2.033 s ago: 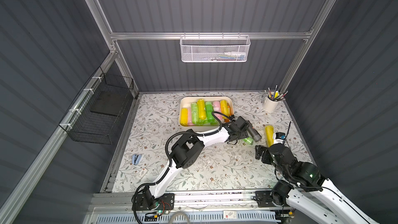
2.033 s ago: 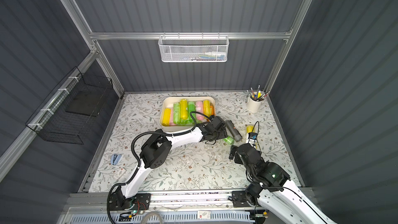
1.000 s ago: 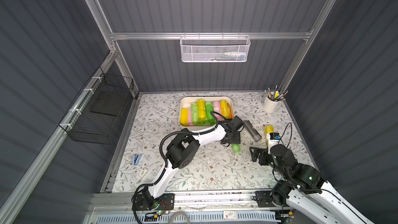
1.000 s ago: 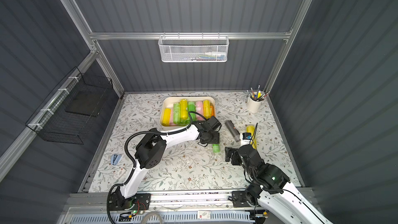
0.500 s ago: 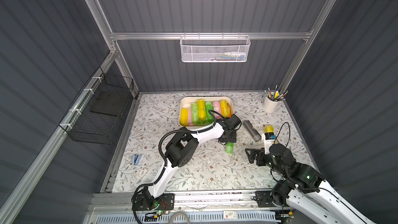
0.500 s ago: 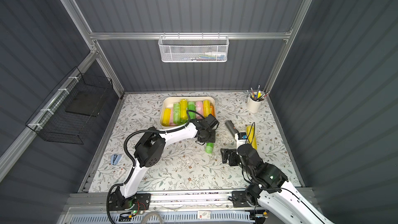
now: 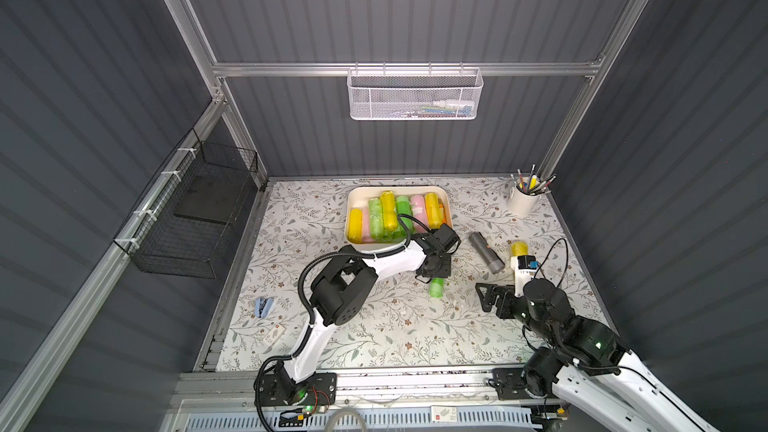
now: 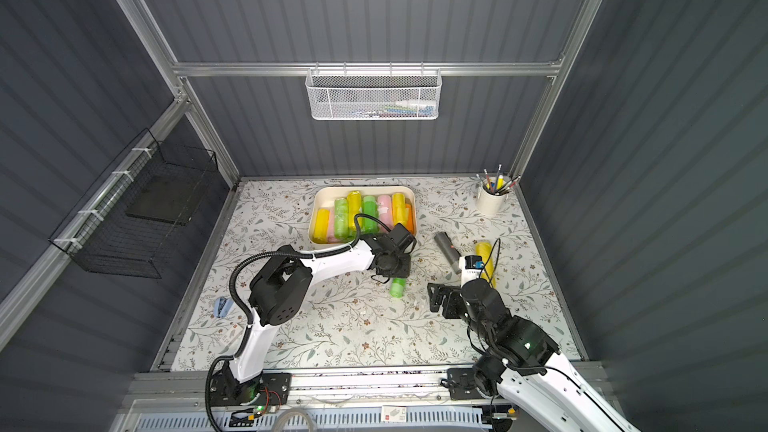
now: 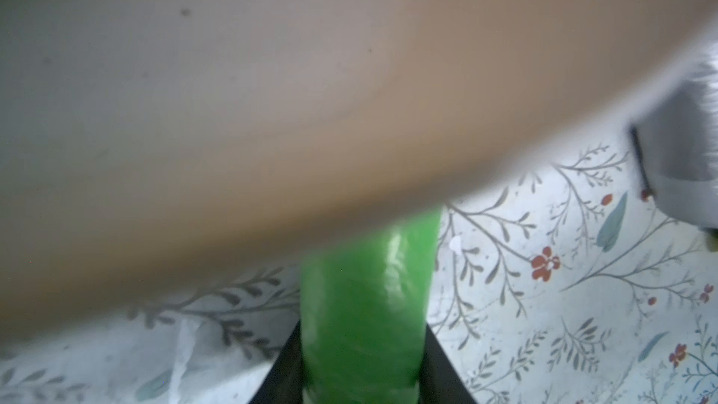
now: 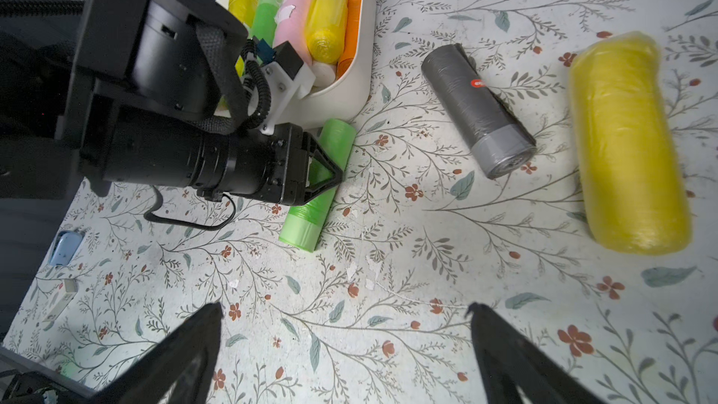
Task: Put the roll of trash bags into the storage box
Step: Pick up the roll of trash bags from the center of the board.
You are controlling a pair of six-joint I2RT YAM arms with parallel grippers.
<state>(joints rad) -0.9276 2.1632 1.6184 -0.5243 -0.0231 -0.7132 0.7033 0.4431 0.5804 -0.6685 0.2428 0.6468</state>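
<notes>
A green roll of trash bags [image 7: 436, 287] [image 8: 397, 288] [image 10: 311, 211] lies on the floral mat just in front of the storage box [image 7: 397, 189] [image 8: 361, 188] [image 10: 349, 91]. One end of the roll is close to the cream wall of the box [image 9: 272, 110]. My left gripper [image 7: 434, 273] [image 8: 392, 268] [image 10: 330, 176] [image 9: 363, 343] is shut on the roll [image 9: 365, 305] around its middle. The box holds several yellow, green, pink and orange rolls. My right gripper [image 7: 484, 297] [image 8: 434, 299] [image 10: 345, 307] stands open over bare mat to the right of the green roll, with nothing between its fingers.
A grey roll [image 7: 485, 252] [image 10: 478, 110] and a yellow roll [image 7: 518, 249] [image 10: 625, 141] lie to the right of the box. A pen cup [image 7: 523, 201] stands at the back right. On the walls hang a white mesh basket [image 7: 413, 95] and a black wire basket [image 7: 187, 218]. A blue clip [image 7: 264, 306] lies at the front left.
My left gripper has moved left and toward the front with the green roll and closed on it. My right gripper has shifted left, away from the yellow roll.
</notes>
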